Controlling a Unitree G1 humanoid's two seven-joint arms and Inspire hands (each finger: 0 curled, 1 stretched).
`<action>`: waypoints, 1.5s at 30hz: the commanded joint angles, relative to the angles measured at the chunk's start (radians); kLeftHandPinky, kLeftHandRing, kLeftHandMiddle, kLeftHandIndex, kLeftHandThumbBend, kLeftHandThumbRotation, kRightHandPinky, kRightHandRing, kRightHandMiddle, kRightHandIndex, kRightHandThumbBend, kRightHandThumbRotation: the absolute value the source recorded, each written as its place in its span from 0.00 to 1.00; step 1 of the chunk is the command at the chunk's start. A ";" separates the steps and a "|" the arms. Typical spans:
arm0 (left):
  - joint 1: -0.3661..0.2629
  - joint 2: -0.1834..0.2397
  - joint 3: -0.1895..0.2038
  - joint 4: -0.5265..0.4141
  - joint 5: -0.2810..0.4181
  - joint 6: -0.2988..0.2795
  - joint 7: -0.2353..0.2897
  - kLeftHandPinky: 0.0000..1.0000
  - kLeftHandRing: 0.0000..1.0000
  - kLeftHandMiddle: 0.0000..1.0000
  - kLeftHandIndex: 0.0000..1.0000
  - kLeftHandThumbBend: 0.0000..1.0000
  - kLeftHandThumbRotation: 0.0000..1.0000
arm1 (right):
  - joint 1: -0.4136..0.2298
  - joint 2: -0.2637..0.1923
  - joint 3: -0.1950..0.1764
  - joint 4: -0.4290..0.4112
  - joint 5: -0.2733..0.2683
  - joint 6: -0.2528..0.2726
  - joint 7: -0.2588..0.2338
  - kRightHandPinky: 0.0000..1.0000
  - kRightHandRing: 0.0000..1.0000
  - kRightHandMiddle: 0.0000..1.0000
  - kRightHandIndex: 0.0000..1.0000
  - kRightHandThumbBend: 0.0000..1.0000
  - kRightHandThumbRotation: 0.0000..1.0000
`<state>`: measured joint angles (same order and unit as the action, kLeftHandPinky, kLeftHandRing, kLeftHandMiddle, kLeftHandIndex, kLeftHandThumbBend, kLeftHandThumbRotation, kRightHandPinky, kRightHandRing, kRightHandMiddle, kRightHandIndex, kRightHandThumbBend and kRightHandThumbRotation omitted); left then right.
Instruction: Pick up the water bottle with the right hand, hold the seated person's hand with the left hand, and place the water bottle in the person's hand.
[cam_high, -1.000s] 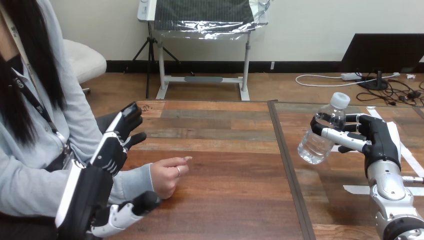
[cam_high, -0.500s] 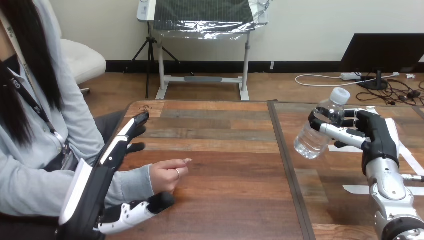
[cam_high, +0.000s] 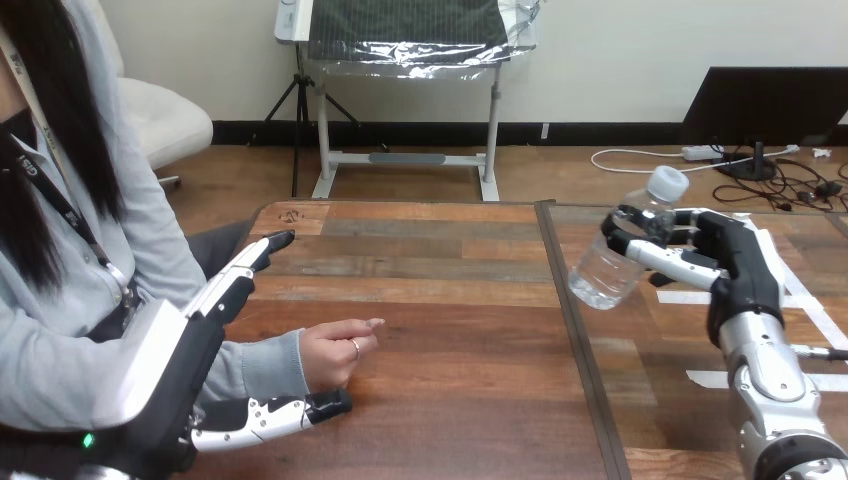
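Note:
A clear water bottle (cam_high: 618, 252) with a white cap hangs tilted above the table's right half. My right hand (cam_high: 728, 258) is shut on the bottle, fingers wrapped round its upper body. The person's hand (cam_high: 335, 352) rests on the table at the left, loosely curled. My left hand (cam_high: 222, 300) is open around the person's forearm: its straight fingers reach along the far side, and its thumb (cam_high: 290, 411) lies on the near side by the person's wrist. I cannot tell whether it touches the sleeve.
The wooden table (cam_high: 450, 330) has a dark seam (cam_high: 575, 330) running front to back between the person's hand and the bottle. White tape strips (cam_high: 715, 378) lie on the right half near my right arm.
My right hand has carried the bottle left and slightly up. My left hand has turned and its arm has dropped lower beside the person's forearm. The person's hand stays put.

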<state>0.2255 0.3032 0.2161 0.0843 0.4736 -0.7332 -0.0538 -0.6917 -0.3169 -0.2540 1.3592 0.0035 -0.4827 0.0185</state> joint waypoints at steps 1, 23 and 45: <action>-0.050 0.077 0.009 -0.100 0.044 0.064 -0.013 0.84 0.89 0.92 0.92 1.00 0.45 | -0.085 0.008 -0.015 -0.068 0.024 -0.055 0.006 0.34 0.40 0.46 0.46 0.81 0.00; -0.149 0.326 -0.023 -0.085 0.127 0.222 -0.111 0.80 0.85 0.85 0.83 1.00 0.31 | -0.083 0.019 -0.024 -0.096 0.071 -0.092 0.065 0.32 0.39 0.45 0.45 0.78 0.00; -0.305 0.476 -0.139 0.157 0.177 0.192 -0.102 0.73 0.76 0.76 0.76 1.00 0.26 | -0.062 0.025 -0.039 -0.139 0.129 -0.134 0.143 0.31 0.37 0.43 0.44 0.76 0.00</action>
<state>0.0051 0.7433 0.1215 0.1685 0.6376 -0.5249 -0.1781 -0.6917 -0.2883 -0.2741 1.2904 0.1068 -0.5687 0.1450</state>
